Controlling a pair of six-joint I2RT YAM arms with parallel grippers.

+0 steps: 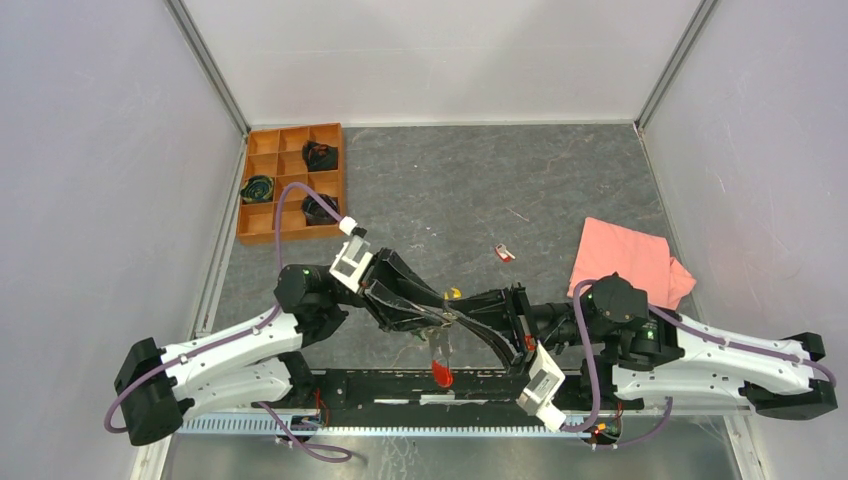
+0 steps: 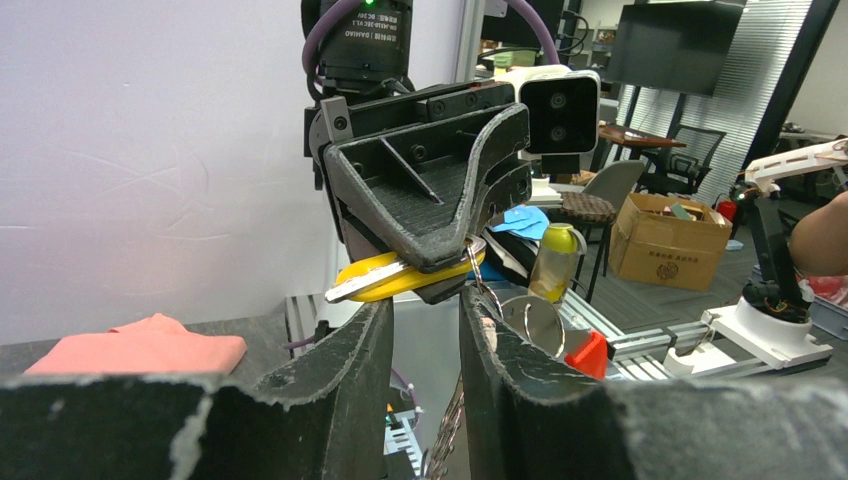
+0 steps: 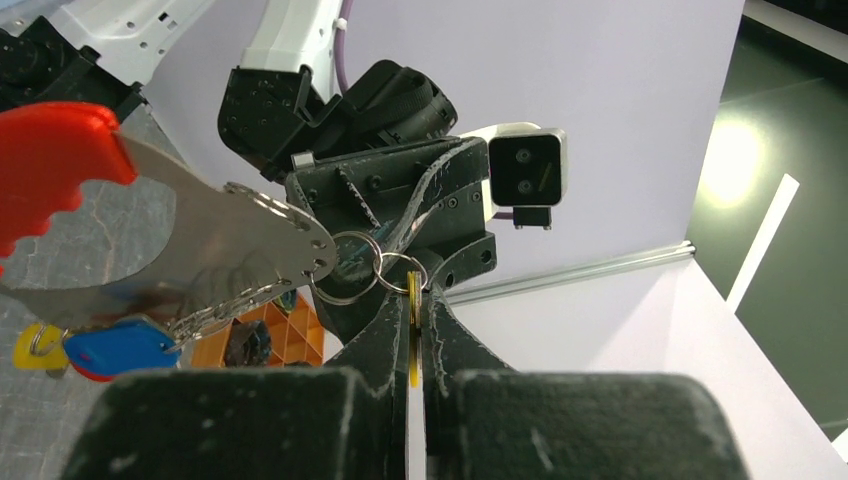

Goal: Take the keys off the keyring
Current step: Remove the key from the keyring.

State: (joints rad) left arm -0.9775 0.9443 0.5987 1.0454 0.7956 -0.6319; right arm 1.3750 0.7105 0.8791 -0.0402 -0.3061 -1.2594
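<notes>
Keyring [image 3: 345, 270] is up in the air, folks, strung between the two grippers over the near edge of the grey table [image 1: 450, 190]! Its thin metal loops sit right at the fingertips, and the red-handled metal tool dangles straight down below them in the overhead view. From the right wrist the tool shows its pale silvery face, with the red end off to the left.

The right gripper [image 3: 413, 300] has its jaws pressed tight together on the yellow key [image 2: 385, 278]. The key is pinched flat, with the blade poking out to one side and a small ring threaded through it.

The left gripper [image 2: 425, 310] faces it head-on, tips almost touching. Its jaws stand apart with a clear gap, and the left wrist view shows a thin metal chain running down through that gap. I cannot tell whether a fingertip [image 2: 480, 320] is catching the ring.

More keys hang on the bunch: a blue key [image 3: 120, 347] and a second yellow head [image 3: 35, 345], low on the left of the right wrist view.

Out on the table lies a small red-and-white piece [image 1: 505, 254], too small to tell what it is. The pink cloth [image 1: 625, 262] lies to the right, and the orange tray [image 1: 262, 216] sits at the far left.
</notes>
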